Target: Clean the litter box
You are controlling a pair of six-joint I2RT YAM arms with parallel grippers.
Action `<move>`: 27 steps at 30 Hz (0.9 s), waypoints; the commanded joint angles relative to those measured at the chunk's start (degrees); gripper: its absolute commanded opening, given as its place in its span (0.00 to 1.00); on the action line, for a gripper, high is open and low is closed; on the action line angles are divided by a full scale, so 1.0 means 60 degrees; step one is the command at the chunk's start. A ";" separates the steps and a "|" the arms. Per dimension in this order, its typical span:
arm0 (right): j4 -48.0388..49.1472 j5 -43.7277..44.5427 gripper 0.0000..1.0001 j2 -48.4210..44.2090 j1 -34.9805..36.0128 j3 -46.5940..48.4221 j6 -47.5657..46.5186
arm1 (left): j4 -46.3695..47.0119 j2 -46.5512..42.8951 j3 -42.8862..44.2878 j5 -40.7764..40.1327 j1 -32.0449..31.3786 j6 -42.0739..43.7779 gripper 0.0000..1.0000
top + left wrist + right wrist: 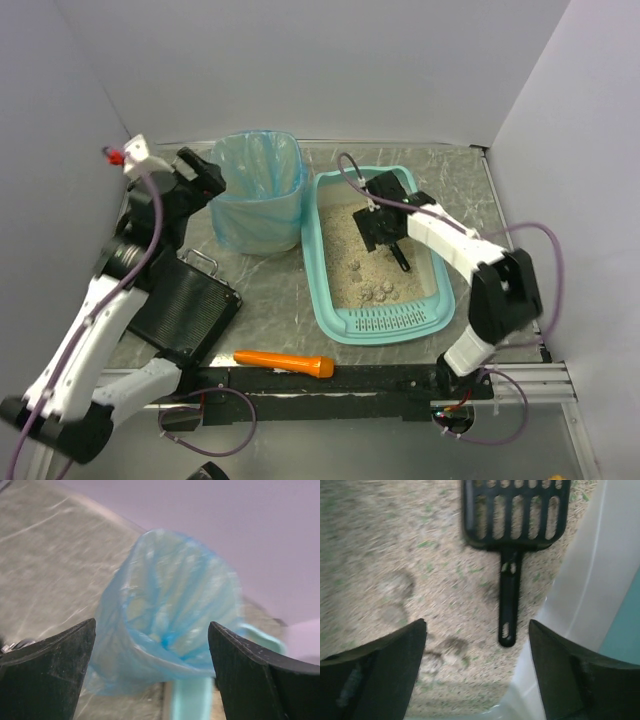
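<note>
Litter box point(385, 320): sitting on bench point(270, 290), right of blue-bagged bin point(258, 190). Black scoop point(512, 520): lying on its litter. Right pincer point(477, 625): hovering above it, gaping wide, gripping nothing. Left pincer point(152, 625): gaping wide, empty, facing bin.

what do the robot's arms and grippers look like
The left arm and right arm both have white shell links joined by black joints, with thin purple cables looping along them. A small red fitting sits near the left wrist. The left gripper and right gripper are black, with broad wedge-shaped fingers in a matte, slightly scuffed finish.
</note>
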 commanded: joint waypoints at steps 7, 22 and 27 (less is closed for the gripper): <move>-0.1146 0.0614 0.76 0.2332 -0.0839 0.1572 -0.0139 | 0.1947 -0.1781 -0.1510 0.1514 -0.0029 0.0783 0.97; 0.0128 -0.0220 0.56 0.2582 -0.1191 0.0400 0.0579 | 0.1683 -0.1414 -0.1524 0.1588 -0.0029 0.0592 0.97; 0.0232 -0.0324 0.40 0.1866 -0.1191 0.0414 0.0916 | 0.1800 -0.1619 -0.1671 0.1631 -0.0029 0.0519 0.97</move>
